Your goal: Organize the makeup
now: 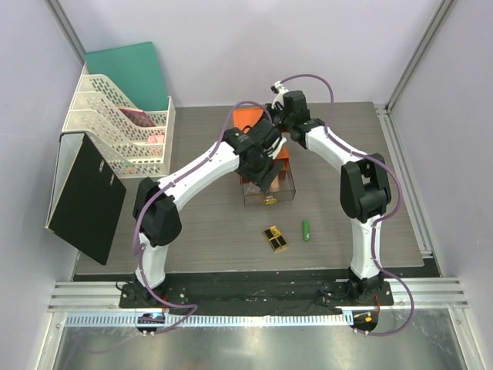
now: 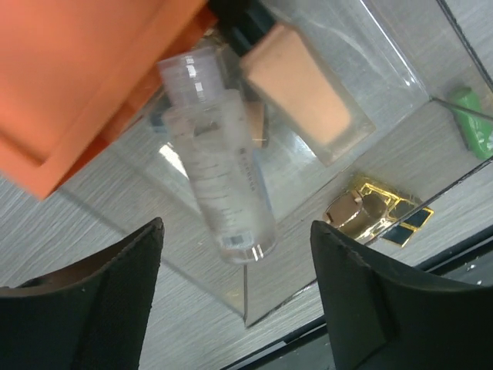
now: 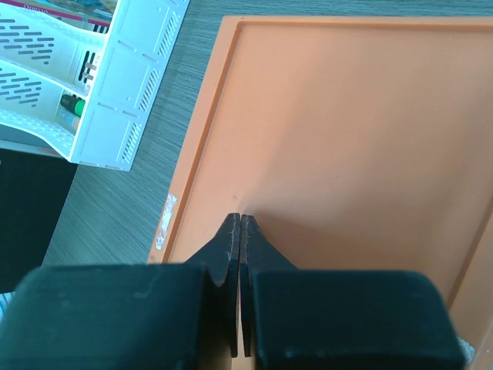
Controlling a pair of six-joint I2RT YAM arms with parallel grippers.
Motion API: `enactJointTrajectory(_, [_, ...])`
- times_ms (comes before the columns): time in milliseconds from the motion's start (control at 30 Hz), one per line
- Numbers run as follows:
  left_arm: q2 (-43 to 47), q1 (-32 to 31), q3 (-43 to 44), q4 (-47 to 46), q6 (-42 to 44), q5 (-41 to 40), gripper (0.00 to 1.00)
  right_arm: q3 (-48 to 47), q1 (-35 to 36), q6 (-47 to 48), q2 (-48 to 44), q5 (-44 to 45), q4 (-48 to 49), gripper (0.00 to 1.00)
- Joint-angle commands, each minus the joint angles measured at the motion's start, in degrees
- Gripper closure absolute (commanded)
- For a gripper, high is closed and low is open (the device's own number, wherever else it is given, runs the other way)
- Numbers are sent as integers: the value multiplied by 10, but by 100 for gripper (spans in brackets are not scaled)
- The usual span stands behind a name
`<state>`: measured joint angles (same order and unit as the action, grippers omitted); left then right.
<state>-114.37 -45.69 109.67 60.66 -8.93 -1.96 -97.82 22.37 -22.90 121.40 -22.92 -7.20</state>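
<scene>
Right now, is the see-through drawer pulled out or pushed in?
Pulled out: the clear drawer juts from the orange box, bottles lying inside.

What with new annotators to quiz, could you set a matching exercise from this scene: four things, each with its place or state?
Things:
1. green tube
2. clear bottle
3. left gripper
4. right gripper

Place or state:
a. shut, over the orange box
b. beside the gold case
c. open
d. in the clear drawer

Pairs: 1-b, 2-d, 3-c, 4-a
</scene>
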Motion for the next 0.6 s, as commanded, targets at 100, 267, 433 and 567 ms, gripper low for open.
enactJointTrajectory(100, [107, 0, 36, -19, -68, -112, 14, 62, 14, 34, 101, 52, -217, 99])
enactJointTrajectory(267, [180, 59, -31, -28, -164, -131, 14, 63, 13, 36, 102, 51, -218, 99])
enactJointTrajectory(433, [230, 170, -188, -73, -291, -23, 14, 62, 14, 35, 103, 51, -217, 99])
enactJointTrajectory(567, [227, 226, -251, -90, -361, 47, 15, 62, 13, 36, 103, 49, -218, 99])
